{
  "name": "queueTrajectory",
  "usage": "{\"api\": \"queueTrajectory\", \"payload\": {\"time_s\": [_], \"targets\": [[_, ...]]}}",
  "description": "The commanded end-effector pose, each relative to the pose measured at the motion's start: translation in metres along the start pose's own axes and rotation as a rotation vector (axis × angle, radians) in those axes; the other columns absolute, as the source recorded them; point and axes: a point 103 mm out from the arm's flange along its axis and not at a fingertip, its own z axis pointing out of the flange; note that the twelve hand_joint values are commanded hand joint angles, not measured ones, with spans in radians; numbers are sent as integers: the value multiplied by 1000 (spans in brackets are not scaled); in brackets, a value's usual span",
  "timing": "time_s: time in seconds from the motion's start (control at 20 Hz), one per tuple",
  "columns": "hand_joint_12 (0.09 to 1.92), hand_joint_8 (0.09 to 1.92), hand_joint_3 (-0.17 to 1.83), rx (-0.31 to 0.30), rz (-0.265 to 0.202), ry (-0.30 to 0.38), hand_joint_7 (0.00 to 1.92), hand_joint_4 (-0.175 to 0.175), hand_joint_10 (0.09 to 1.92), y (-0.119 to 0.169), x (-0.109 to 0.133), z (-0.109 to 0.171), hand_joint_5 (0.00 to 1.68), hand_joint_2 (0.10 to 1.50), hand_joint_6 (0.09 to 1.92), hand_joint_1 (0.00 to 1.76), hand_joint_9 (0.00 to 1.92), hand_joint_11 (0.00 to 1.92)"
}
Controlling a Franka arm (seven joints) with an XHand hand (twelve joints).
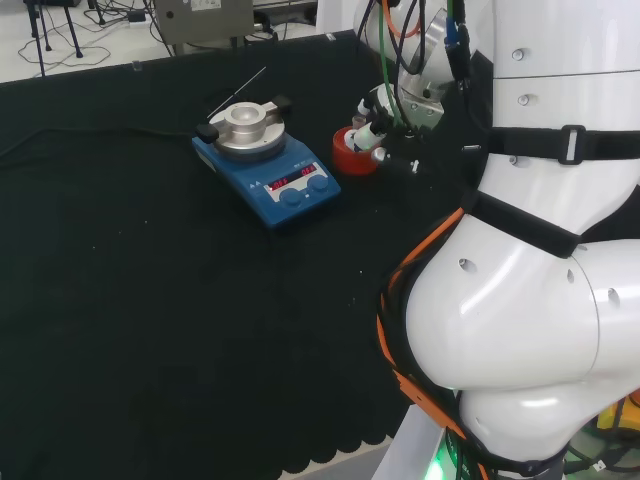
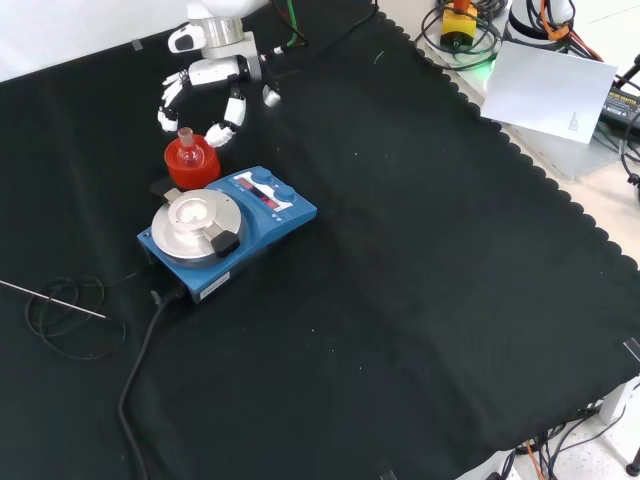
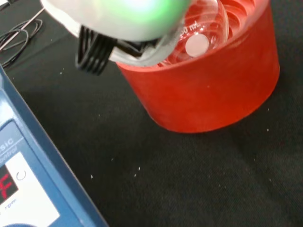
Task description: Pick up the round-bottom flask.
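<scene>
- The round-bottom flask (image 2: 186, 147) sat in a red ribbed stand (image 2: 191, 166) on the black cloth (image 2: 400, 300), just beside the blue hotplate stirrer (image 2: 225, 230) (farther off in the front view).
- The hand (image 2: 205, 85) hung over the flask, fingers (image 2: 228, 122) curved either side of its neck, not closed on it.

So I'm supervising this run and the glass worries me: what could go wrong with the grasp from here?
The robot hand hangs with curved fingers spread around the round-bottom flask neck, not yet closed. The clear glass could slip or tip as they close. The flask sits in a red stand, which might lift along with it and then drop. The blue hotplate stands right beside the stand, so a sideways swing could knock the flask against it.
</scene>
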Motion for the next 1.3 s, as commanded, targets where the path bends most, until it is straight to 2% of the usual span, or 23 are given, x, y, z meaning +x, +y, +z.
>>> {"api": "queueTrajectory", "payload": {"time_s": [0.05,0.65,0.9,1.3], "targets": [[1330,660,763,-46,11,18,476,-40,649,5,1,2,720,488,680,1101,604,231],[1320,660,772,-69,28,29,498,-46,646,15,0,6,736,503,748,1102,633,272],[1323,663,775,-100,35,50,510,-51,649,16,-1,7,763,513,766,1102,648,295],[1322,669,780,-102,36,53,537,-57,650,17,-3,9,815,528,785,1103,673,326]]}}
